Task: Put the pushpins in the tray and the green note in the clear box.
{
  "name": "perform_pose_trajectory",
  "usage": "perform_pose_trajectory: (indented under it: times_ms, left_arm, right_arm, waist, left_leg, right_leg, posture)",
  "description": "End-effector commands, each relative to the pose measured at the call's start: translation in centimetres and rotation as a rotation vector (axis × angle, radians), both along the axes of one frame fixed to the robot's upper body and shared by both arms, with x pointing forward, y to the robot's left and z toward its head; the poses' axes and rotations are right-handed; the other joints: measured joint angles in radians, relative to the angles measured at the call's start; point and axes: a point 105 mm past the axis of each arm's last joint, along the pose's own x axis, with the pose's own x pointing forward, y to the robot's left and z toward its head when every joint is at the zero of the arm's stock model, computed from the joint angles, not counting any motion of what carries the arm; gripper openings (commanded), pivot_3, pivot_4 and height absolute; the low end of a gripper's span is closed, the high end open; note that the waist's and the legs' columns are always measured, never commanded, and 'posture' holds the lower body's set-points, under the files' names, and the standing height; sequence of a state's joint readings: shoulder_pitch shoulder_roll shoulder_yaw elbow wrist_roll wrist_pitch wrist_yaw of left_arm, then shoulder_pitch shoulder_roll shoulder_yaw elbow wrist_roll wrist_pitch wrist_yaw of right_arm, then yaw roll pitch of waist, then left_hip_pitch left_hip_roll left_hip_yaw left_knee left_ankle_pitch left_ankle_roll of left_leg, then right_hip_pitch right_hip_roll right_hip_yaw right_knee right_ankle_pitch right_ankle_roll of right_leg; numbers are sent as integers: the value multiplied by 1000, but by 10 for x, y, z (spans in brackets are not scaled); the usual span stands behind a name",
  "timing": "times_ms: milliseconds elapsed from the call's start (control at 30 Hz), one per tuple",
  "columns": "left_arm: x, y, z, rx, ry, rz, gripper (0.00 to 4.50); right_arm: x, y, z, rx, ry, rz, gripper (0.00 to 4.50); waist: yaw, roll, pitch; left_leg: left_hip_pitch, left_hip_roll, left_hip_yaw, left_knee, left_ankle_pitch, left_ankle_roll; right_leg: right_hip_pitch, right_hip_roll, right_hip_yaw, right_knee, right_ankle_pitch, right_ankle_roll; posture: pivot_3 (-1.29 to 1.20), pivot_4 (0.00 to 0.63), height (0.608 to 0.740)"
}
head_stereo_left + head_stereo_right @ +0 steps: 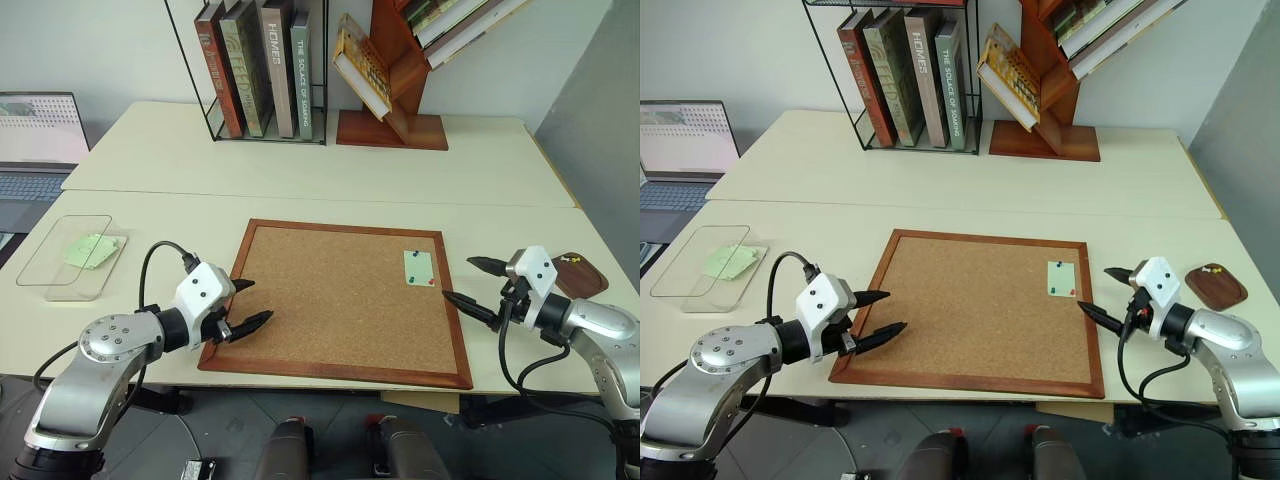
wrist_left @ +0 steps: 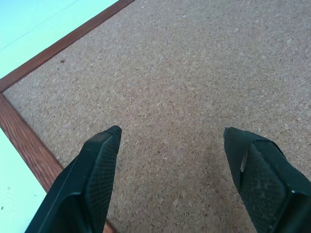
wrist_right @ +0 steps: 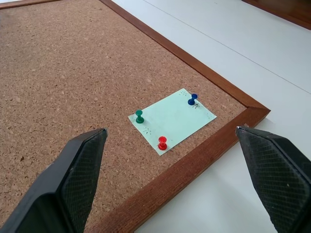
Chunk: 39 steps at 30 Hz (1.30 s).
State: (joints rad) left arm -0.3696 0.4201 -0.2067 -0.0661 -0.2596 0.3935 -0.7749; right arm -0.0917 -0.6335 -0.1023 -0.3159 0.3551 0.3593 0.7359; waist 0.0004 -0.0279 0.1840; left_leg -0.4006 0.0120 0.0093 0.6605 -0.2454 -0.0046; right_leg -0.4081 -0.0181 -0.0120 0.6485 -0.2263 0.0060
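Note:
The green note lies near the right edge of the corkboard, held down by pushpins: a green one, a red one and a blue one. My right gripper hovers open just off the board's right edge, pointing at the note, with nothing between its fingers. The tray sits at the far right behind that gripper, with a small yellow pin in it. At the far left lies the clear box. My left gripper hangs open and empty over the board's left edge.
A crumpled light-green paper rests in the clear box. A wire rack of books and a slanted wooden book stand stand at the back. A laptop sits at the far left.

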Motion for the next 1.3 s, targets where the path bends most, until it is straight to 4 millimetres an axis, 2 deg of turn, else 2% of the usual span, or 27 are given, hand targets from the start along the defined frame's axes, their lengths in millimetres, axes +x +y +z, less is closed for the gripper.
perform_pose_trajectory:
  times_ms: [33,300,500,733,1300]
  left_arm:
    - [4,-13,-7,42,-37,-37,9]
    - [2,-2,-39,83,52,-38,9]
    - [2,-2,-41,81,51,-38,9]
    - [0,-1,-42,85,50,-32,9]
    - [0,1,-43,90,47,-15,0]
  right_arm:
    - [17,-2,9,-6,-61,-50,4500]
    - [48,5,4,15,6,-92,4500]
    - [65,14,-6,-8,42,-71,4500]
    - [83,11,-15,-12,63,-111,4500]
    - [93,20,-23,-17,71,-110,2025]
  waist:
    - [0,0,0]
    - [-3,0,0]
    - [-2,1,-1]
    - [-3,1,-1]
    - [-4,2,-1]
  left_leg:
    - [0,0,0,0,0,0]
    - [0,1,0,0,0,0]
    - [1,0,0,0,0,0]
    - [1,0,1,0,0,0]
    - [1,0,1,0,0,0]
  right_leg:
    - [0,0,0,0,0,0]
    - [0,0,0,0,0,1]
    - [0,0,0,1,0,0]
    - [0,0,1,1,1,1]
    - [0,0,1,2,1,1]
  posture:
    - [0,150,740]
    - [0,150,740]
    - [0,150,740]
    - [0,150,740]
    - [0,150,740]
